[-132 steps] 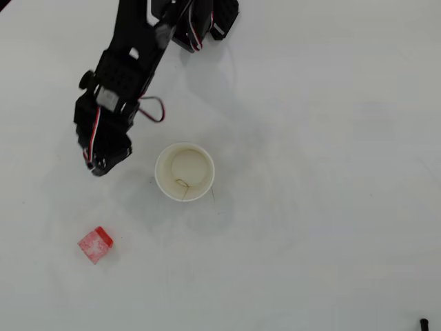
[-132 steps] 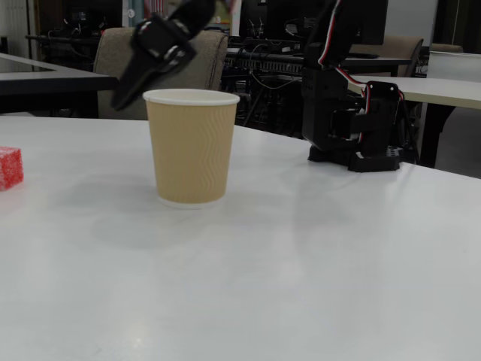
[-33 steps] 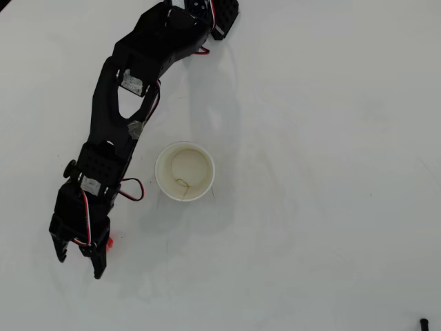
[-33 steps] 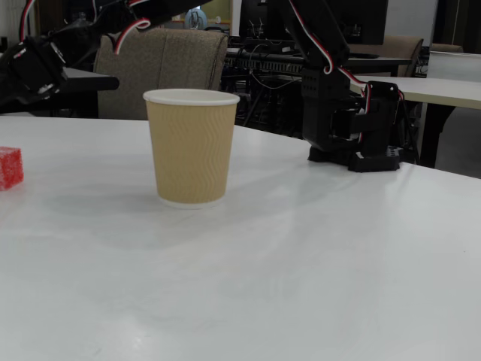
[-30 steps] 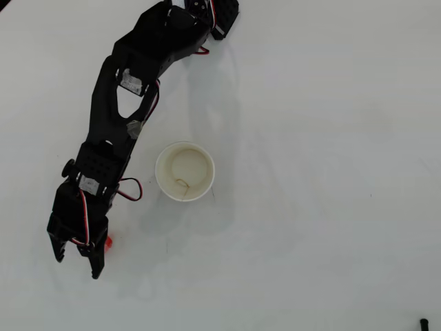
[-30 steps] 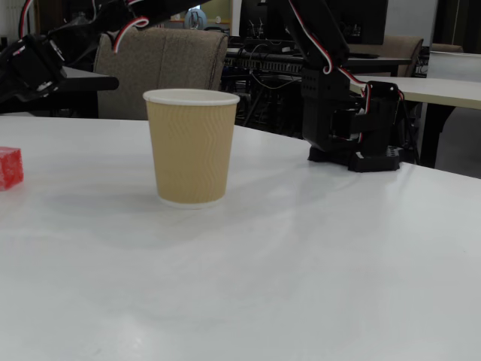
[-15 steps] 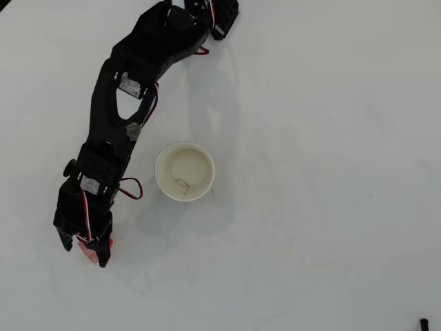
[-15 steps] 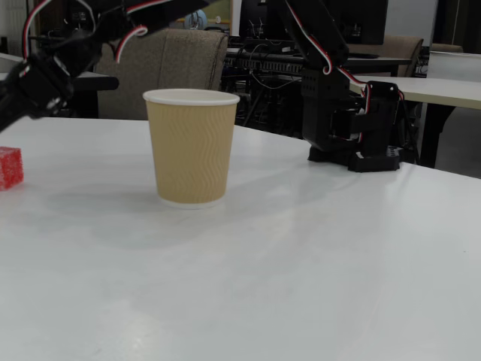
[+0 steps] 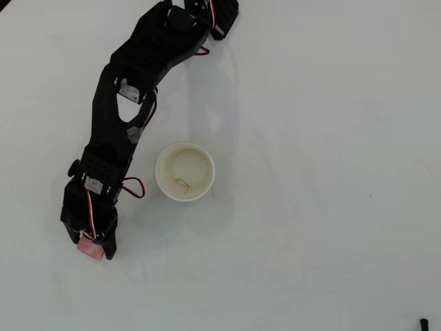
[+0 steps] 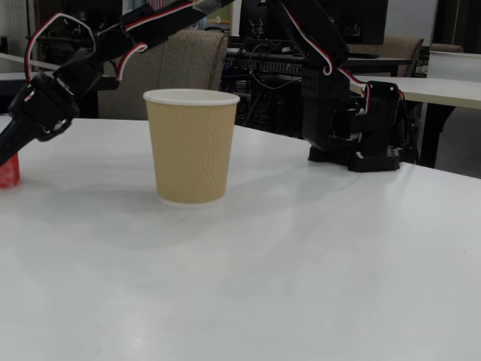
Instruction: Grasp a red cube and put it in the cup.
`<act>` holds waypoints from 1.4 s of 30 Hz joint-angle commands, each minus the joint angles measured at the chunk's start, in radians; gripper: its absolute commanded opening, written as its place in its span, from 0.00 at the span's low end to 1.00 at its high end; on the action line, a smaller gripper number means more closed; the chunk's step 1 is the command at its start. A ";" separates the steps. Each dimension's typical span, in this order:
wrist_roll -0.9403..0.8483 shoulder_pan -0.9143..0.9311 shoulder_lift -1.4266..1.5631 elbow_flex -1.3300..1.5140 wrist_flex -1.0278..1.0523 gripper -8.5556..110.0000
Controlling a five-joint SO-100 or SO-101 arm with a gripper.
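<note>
From my remote station I read the gripper (image 9: 91, 248) as lowered onto the cube (image 9: 89, 246), its jaws standing on either side of it; whether they actually pinch it I cannot tell. In the fixed view the gripper (image 10: 6, 154) covers most of the cube (image 10: 9, 173), which rests on the table (image 10: 301, 256). Landmark: the cup (image 9: 184, 172). In the overhead view the cube lies well apart from the cup, below and left of it. The cup (image 10: 191, 147) stands upright. The arm (image 9: 120, 103) passes left of the cup.
</note>
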 commanded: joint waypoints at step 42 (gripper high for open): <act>0.040 -0.058 0.762 0.532 -0.020 0.12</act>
